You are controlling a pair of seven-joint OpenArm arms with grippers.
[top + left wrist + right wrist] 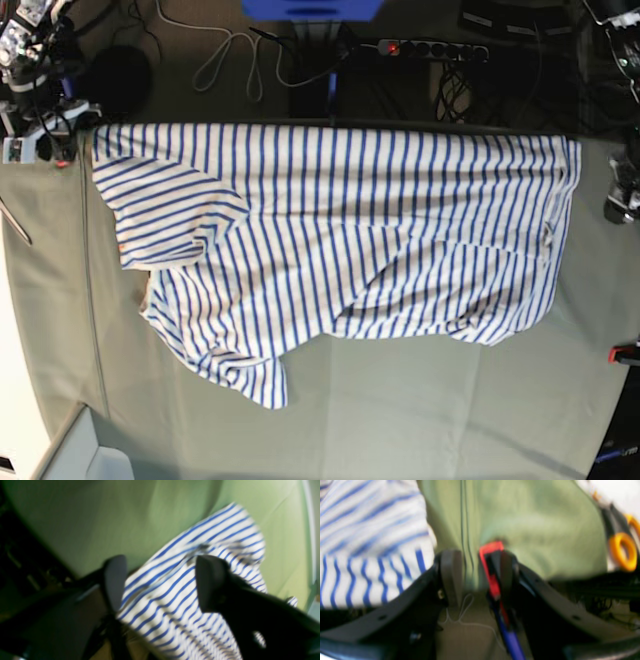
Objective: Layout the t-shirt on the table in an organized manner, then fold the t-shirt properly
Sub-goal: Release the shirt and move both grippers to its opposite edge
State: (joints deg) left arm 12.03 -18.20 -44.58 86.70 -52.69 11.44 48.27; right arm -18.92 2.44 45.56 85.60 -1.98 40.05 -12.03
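Note:
The t-shirt (340,240), white with blue stripes, lies spread along the far edge of the table (400,420), one sleeve folded over at the left and its lower hem rumpled. In the blurred left wrist view my left gripper (162,580) stands open just above a bunched corner of the t-shirt (170,597), the cloth showing between the two fingers. My right gripper (477,577) is open over bare green table cloth (532,517), with the t-shirt (370,542) off to its left. In the base view the left arm (622,195) sits at the right edge and the right arm (35,110) at the far left corner.
A red clamp (491,555) sits at the table edge right beside my right gripper's finger. An orange-handled tool (621,551) lies at the left. Another red clamp (625,353) grips the right edge. Behind the table lie a power strip (430,48) and cables.

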